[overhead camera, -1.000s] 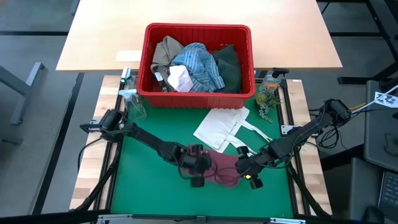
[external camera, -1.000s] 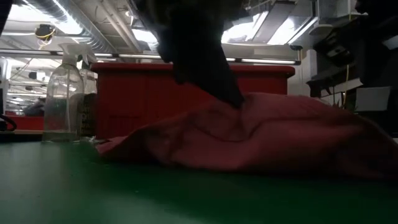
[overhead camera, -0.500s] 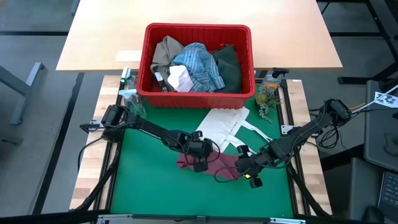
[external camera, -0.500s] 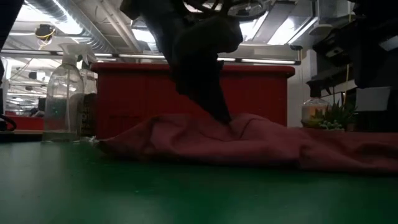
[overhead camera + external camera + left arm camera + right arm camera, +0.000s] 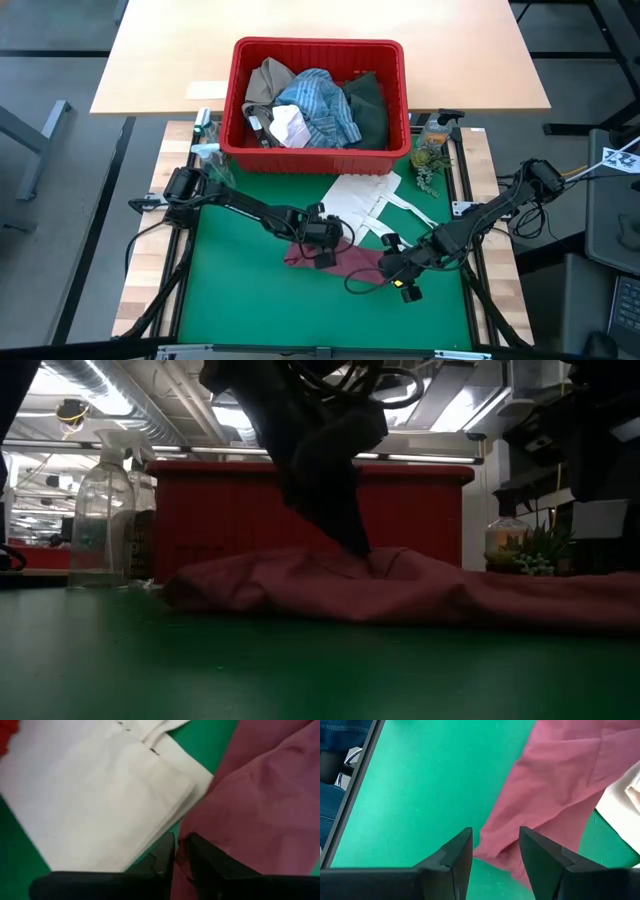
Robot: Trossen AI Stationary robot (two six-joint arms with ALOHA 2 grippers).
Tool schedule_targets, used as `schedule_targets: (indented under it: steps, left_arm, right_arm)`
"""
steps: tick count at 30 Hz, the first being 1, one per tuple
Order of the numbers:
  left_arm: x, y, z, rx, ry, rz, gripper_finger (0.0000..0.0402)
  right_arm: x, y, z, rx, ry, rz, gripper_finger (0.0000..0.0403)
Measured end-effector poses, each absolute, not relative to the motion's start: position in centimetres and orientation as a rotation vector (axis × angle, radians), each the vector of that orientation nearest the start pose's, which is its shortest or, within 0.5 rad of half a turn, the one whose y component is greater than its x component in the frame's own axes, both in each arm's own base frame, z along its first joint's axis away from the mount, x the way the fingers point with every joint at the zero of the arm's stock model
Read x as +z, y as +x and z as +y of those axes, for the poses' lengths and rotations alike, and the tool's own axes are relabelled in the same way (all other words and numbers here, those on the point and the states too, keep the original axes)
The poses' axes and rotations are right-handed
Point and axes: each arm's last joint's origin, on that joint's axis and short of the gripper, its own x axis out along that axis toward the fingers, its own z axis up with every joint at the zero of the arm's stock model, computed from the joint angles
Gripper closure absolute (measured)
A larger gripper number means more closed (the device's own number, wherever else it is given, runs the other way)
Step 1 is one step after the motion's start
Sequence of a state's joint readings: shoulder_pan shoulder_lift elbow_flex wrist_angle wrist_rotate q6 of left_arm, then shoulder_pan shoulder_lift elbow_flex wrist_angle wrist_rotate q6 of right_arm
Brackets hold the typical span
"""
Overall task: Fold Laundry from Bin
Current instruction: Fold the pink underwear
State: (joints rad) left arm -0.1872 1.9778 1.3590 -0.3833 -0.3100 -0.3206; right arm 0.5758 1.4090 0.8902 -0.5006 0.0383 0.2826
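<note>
A small maroon cloth (image 5: 345,266) lies low and creased on the green mat (image 5: 240,290). My left gripper (image 5: 322,252) points down at the cloth's far edge, beside the white tote bag (image 5: 355,205). Its fingers stand a narrow gap apart, with the cloth's edge (image 5: 181,862) in that gap. My right gripper (image 5: 397,278) is open, its fingers (image 5: 455,855) astride the cloth's near right corner (image 5: 500,852) without touching it. The red bin (image 5: 318,150) at the far side holds a tan garment (image 5: 268,85), a striped shirt (image 5: 320,105) and a dark green garment (image 5: 368,105). My left gripper comes slanting down from the table's left onto the maroon cloth's far edge (image 5: 182,870), which sits in the narrow gap between the fingers. I cannot tell whether the fingers touch it. The cloth lies on the mat, slack.
The white tote bag (image 5: 100,795) lies flat just beyond the maroon cloth, its handles toward the right. A clear spray bottle (image 5: 103,525) stands at the mat's far left and a small plant (image 5: 430,160) at its far right. Bare green mat lies to the left and near side.
My left gripper has gone toward the table's far edge, taking the maroon cloth's edge with it, and has turned a little. The cloth stood up in a high hump. It now lies lower and is spread wider toward the left. My right gripper has kept still.
</note>
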Motion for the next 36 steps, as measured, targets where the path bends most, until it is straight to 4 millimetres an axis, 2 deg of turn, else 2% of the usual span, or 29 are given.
schedule_targets:
  steps: [13,22,27,31,36]
  left_arm:
    - [17.3,40.5,-6.8,0.286,-0.051,0.929,0.0268]
    - [17.2,40.5,-6.8,0.278,-0.051,0.937,0.0266]
    - [17.1,39.4,-6.8,0.229,-0.065,1.060,0.0266]
    - [16.7,38.0,-6.9,0.217,-0.094,1.217,0.0266]
    - [16.4,36.9,-7.1,0.233,-0.070,1.324,0.0266]
  right_arm:
    - [21.2,22.8,14.7,0.346,-0.057,1.034,0.0240]
    - [21.3,22.9,14.7,0.333,-0.062,1.020,0.0240]
    - [21.4,23.4,14.7,0.255,-0.086,0.946,0.0240]
    - [20.4,24.1,14.9,0.217,-0.108,0.945,0.0240]
    - [17.5,25.0,15.4,0.203,-0.139,1.038,0.0240]
